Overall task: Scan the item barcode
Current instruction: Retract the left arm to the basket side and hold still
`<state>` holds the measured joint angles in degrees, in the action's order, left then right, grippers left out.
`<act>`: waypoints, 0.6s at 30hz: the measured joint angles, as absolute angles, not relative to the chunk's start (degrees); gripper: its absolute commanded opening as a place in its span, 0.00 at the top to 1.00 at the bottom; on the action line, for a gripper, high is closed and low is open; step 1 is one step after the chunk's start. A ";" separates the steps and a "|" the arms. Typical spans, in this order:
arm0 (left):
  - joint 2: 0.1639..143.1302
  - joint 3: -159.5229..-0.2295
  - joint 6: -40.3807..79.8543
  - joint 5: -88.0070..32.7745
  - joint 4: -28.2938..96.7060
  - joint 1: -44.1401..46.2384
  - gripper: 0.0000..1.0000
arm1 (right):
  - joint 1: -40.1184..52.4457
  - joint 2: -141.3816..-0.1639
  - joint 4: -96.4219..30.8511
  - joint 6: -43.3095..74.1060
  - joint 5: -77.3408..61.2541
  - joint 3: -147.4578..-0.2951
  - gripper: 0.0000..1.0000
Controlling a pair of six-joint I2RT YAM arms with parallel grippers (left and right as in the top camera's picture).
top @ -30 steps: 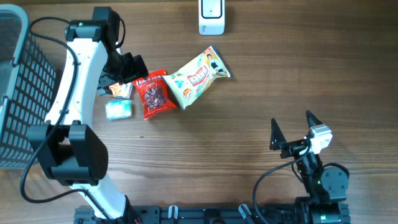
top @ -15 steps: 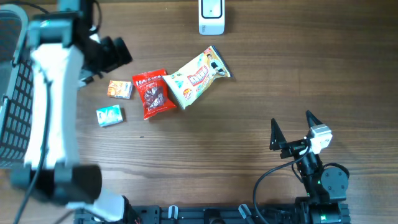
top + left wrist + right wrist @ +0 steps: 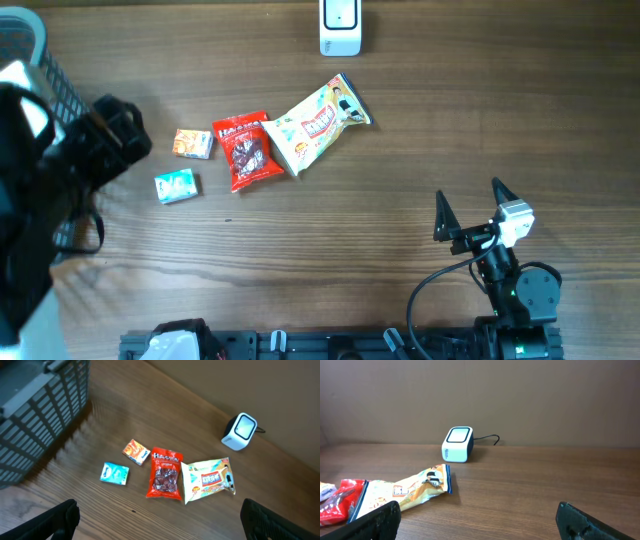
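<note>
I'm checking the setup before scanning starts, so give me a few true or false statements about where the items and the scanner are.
The red snack bag lies between the orange box and the yellow pouch. True.
The scanner sits inside the basket. False: it stands on the table, away from the basket.
The teal box rests on the red snack bag. False: it lies on the table, apart from it.
Nothing lies on the scanner. True.

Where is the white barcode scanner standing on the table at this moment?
In the overhead view the white scanner stands at the top edge near the middle, apart from the pale snack bag just below it.
</note>
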<state>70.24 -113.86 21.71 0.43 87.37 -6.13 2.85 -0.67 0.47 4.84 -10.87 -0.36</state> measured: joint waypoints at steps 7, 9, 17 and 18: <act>67.40 -113.86 21.71 0.40 88.29 -6.13 0.00 | 2.85 -0.67 0.47 4.84 -10.87 -0.36 0.00; 67.02 -113.86 21.71 0.43 88.31 -6.13 0.00 | 2.85 -0.67 0.47 4.84 -10.87 -0.36 0.00; 66.65 -113.86 21.71 0.40 88.31 -6.13 0.00 | 2.85 -0.67 0.47 4.84 -10.87 -0.36 0.00; 66.63 -113.86 21.71 0.43 88.31 -6.13 0.00 | 2.85 -0.67 0.47 4.84 -10.87 -0.36 0.00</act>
<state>66.63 -113.86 21.71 0.43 88.31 -6.13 2.85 -0.67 0.47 4.84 -10.87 -0.36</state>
